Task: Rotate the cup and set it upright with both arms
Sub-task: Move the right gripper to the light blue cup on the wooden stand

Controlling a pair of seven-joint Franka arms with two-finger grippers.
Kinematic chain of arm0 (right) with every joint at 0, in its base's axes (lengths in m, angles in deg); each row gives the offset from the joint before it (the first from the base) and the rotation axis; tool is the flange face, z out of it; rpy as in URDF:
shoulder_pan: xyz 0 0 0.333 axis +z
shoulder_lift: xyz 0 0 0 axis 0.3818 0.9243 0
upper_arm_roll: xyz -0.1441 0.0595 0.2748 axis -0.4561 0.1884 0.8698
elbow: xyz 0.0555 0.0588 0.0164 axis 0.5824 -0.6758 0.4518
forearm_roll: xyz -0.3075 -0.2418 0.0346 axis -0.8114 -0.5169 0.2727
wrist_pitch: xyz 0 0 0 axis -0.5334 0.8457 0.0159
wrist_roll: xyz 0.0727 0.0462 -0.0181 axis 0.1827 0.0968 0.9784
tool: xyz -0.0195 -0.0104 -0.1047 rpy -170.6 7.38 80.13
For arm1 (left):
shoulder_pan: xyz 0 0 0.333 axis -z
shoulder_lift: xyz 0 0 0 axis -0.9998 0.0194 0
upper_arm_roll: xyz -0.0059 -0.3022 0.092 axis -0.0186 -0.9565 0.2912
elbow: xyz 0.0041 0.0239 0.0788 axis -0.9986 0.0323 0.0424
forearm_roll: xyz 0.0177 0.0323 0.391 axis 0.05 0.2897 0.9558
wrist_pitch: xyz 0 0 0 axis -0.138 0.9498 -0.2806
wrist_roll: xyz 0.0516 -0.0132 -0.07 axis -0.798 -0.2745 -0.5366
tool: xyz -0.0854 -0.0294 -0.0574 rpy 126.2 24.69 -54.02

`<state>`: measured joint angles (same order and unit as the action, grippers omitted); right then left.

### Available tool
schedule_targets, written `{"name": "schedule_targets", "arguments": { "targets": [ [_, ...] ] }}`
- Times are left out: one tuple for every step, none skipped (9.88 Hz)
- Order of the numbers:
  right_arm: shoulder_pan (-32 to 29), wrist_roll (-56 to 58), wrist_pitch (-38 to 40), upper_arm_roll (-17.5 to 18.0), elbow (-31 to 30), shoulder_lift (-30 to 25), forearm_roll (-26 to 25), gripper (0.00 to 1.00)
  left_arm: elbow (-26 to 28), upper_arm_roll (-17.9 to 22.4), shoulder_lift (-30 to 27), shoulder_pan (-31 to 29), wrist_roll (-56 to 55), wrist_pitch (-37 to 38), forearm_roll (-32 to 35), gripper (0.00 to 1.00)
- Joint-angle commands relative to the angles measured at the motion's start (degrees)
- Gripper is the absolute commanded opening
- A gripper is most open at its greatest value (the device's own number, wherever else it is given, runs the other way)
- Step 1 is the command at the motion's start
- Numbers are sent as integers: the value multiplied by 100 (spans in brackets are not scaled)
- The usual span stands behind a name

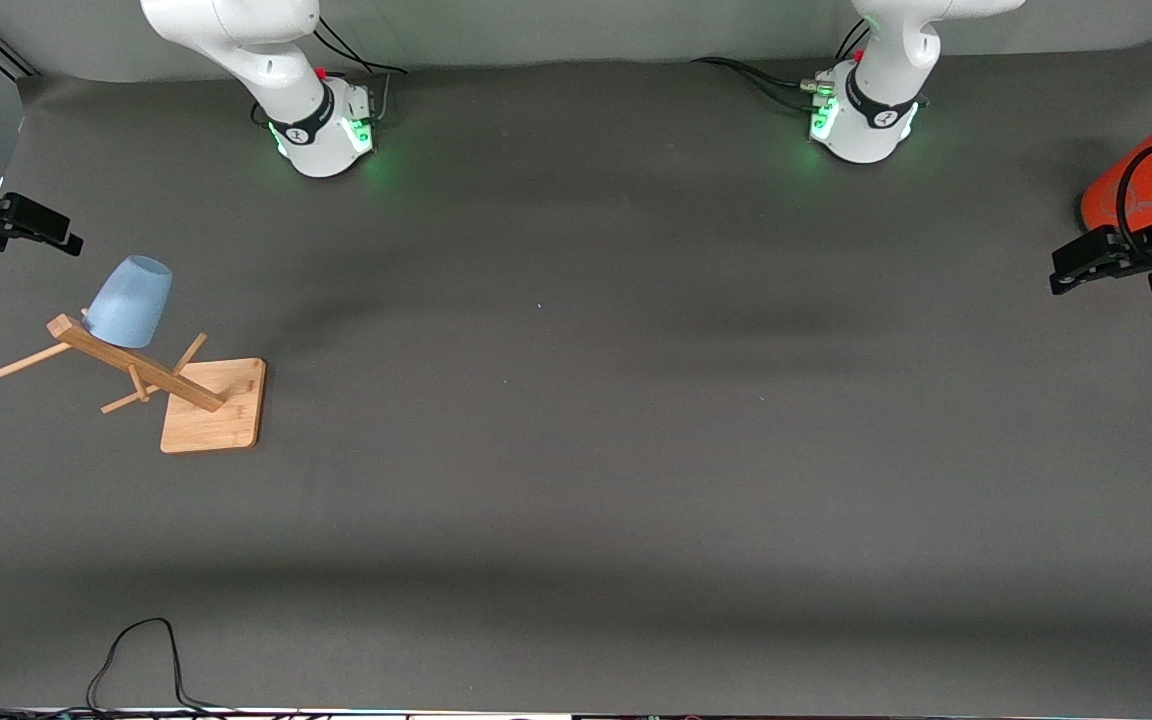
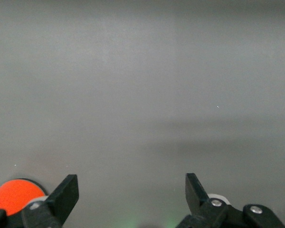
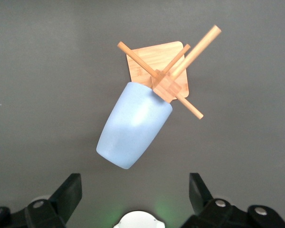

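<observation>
Grey matting (image 1: 576,480) carries cup (image 1: 130,301) apparently hung on wooden rack (image 1: 198,400); both end effectors spread, empty.

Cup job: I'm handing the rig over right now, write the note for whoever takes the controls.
Right gripper: fingers open, empty, hanging over the cup at the right arm's end of the table.
Left gripper: fingers open, empty, waiting at the left arm's end beside the orange can.
Cup: hung upside down on a peg of the wooden rack, mouth on the peg, base pointing up and out.
Done: nothing yet; cup untouched.
Left: take the cup off the peg, turn it over between the two arms, stand it upright on the table.
</observation>
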<state>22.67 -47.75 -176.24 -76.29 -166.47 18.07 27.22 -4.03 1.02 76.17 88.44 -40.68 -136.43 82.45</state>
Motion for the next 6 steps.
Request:
{"name": "schedule_targets", "arguments": {
  "targets": [
    [13, -1160, -150, 26, -177, -72, 6, 100, 62, 12, -64, -8, 74, -118, -49, 100],
    [12, -1888, -202, 26, -212, -55, 15, 100, 62, 12, -64, -8, 66, -118, -58, 100],
    [21, -2608, -359, 26, -343, -54, 7, 100, 62, 12, -64, 1, 48, -127, -58, 100],
    [21, -2816, -552, 26, -544, -72, 15, 100, 62, 12, -64, 1, 48, -136, -58, 100],
    [21, -2905, -850, 17, -807, -124, 15, 100, 62, 12, -64, 1, 48, -136, -58, 100],
    [13, -3088, -1201, 8, -1106, -159, 24, 100, 62, 12, -64, -8, 48, -136, -58, 100]
  ]
}}
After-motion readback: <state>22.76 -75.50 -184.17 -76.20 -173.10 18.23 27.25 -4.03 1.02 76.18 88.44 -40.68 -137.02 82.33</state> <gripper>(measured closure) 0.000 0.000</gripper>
